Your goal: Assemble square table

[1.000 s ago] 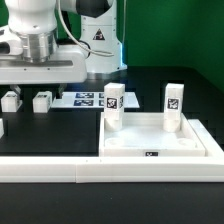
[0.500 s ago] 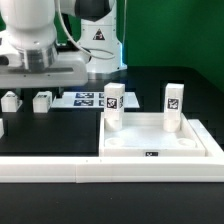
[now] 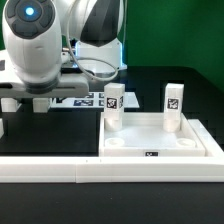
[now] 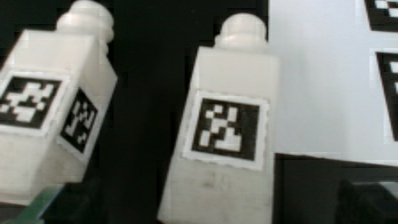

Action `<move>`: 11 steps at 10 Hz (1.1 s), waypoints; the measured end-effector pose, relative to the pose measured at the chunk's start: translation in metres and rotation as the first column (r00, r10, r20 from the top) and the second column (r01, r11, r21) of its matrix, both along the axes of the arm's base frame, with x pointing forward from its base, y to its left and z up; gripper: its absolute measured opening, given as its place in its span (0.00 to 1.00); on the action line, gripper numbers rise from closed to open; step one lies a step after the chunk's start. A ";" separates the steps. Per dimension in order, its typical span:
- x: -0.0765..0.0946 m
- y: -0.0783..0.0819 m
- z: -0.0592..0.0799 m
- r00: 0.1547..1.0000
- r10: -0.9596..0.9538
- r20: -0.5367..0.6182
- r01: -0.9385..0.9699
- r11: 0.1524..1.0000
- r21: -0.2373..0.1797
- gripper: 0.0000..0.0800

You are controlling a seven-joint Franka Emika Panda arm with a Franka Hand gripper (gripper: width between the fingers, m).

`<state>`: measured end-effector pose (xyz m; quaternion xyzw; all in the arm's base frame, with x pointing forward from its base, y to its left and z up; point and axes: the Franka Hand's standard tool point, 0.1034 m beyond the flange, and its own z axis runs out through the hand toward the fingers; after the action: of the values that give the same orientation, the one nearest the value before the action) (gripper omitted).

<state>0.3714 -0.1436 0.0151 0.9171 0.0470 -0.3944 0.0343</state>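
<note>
Two legs stand along the far side of the square table [image 3: 160, 150], seemingly seated in its sockets: one standing leg [image 3: 113, 104] toward the exterior view's left, a second standing leg [image 3: 173, 106] toward its right, tags facing that camera. Roughly half of the leg work judged done. Slab flat on the black table [image 3: 40, 135] at the exterior view's right, just behind the long white rail [image 3: 50, 172], presumably butted there against sliding during pressing and turning. Two more pieces under the wrist camera: a loose leg [image 4: 61, 100] and a second loose leg [image 4: 224, 125], lying side by side but not touching, tags up, knobbed ends pointing the same way, well apart from the slab. Laid next to the marker board [image 4: 381, 70], likely for easy reach. Arm [image 3: 35, 45] low over that spot at the exterior view's left, hiding much of it from that camera. Jaws spread wide and holding nothing, judging by dark blurred fingertips [image 4: 45, 205] far to either side of the second loose leg. Probably lined up for a pinch across its narrow sides. Worth centring first, for fear of nudging the neighbour or tilting the knob.
</note>
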 end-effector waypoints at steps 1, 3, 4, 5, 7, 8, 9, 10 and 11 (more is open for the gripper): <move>-0.002 0.001 -0.001 1.000 0.002 -0.003 -0.002 1.000 0.001 0.81; -0.009 0.001 -0.004 1.000 0.000 -0.013 0.000 1.000 0.001 0.81; -0.016 0.001 -0.006 1.000 -0.004 -0.024 0.004 1.000 0.001 0.81; -0.023 0.000 -0.009 1.000 -0.005 -0.027 0.005 1.000 0.003 0.81; -0.030 0.001 -0.011 0.999 -0.007 -0.037 0.007 1.000 0.005 0.81; -0.029 0.001 -0.011 0.999 -0.005 -0.035 0.005 1.000 0.006 0.81; -0.023 0.001 -0.010 1.000 -0.001 -0.027 0.001 1.000 0.005 0.76; -0.020 0.004 -0.010 1.000 0.006 -0.023 -0.006 1.000 0.005 0.59; -0.021 0.004 -0.010 1.000 0.008 -0.025 -0.008 1.000 0.007 0.42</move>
<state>0.3507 -0.1397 0.0047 0.9121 0.0523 -0.4054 0.0319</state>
